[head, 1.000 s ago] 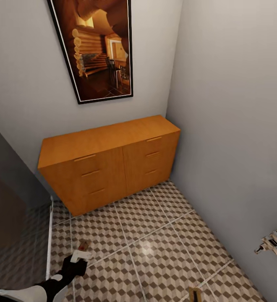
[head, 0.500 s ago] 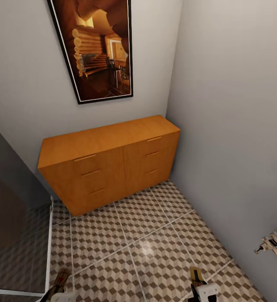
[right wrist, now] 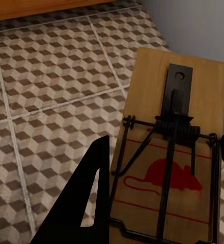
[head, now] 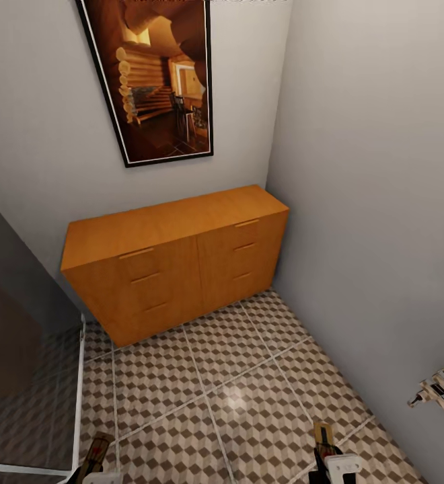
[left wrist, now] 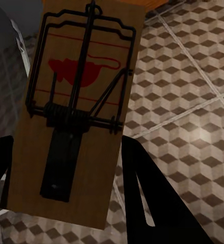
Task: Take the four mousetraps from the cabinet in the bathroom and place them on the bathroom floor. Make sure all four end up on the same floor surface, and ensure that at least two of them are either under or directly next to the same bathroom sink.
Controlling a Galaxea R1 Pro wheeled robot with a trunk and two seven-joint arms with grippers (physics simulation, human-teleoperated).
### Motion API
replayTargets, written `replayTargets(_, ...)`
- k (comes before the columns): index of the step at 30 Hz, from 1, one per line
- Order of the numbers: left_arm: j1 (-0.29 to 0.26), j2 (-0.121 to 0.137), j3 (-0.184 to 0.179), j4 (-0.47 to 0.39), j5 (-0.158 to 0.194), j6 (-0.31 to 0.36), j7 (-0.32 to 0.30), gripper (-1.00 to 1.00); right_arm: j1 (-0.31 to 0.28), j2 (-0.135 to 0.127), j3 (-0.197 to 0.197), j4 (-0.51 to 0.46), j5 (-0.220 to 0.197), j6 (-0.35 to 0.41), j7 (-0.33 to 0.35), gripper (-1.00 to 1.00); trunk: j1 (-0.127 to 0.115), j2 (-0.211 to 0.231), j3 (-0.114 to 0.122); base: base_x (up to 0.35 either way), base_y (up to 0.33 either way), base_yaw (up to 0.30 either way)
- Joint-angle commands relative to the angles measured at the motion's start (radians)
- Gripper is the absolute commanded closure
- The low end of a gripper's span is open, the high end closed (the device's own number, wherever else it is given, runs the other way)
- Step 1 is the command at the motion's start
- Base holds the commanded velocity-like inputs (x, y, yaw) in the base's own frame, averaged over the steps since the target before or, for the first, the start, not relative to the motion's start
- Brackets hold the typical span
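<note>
Wooden mousetrap (right wrist: pixel 175 152) clamped in right gripper (head: pixel 334 462), risen slightly at 5 o'clock, left gripper (left wrist: pixel 66 173) clamped on second mousetrap (left wrist: pixel 79 109), cube-patterned bathroom floor (head: pixel 235 396), smooth orange cabinet (head: pixel 175 259) unchanged.

This was a corner of a home bathroom. Cube-patterned floor tiles (head: pixel 235 396) filled the lower frame, an orange-brown chest of drawers (head: pixel 175 259) stood mid-frame against plain grey walls (head: pixel 377 202), and a framed log-cabin picture (head: pixel 156 77) hung at upper left.
</note>
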Motion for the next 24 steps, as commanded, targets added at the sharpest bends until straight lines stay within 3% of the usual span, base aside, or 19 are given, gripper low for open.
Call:
replayTargets(1,-0.001,-0.001,-0.009,0.003,0.005,-0.004,0.005,1.00,-0.001,-0.001,0.006,0.002,-0.005,-0.003,-0.006,1.00,0.001,-0.002,0.000,0.000,0.000,0.000)
replayTargets(24,-0.001,-0.014,-0.009,0.003,0.005,0.018,0.005,1.00,-0.001,0.000,0.002,0.035,-0.005,-0.003,-0.007,1.00,0.001,-0.002,0.036,0.000,0.000,0.000)
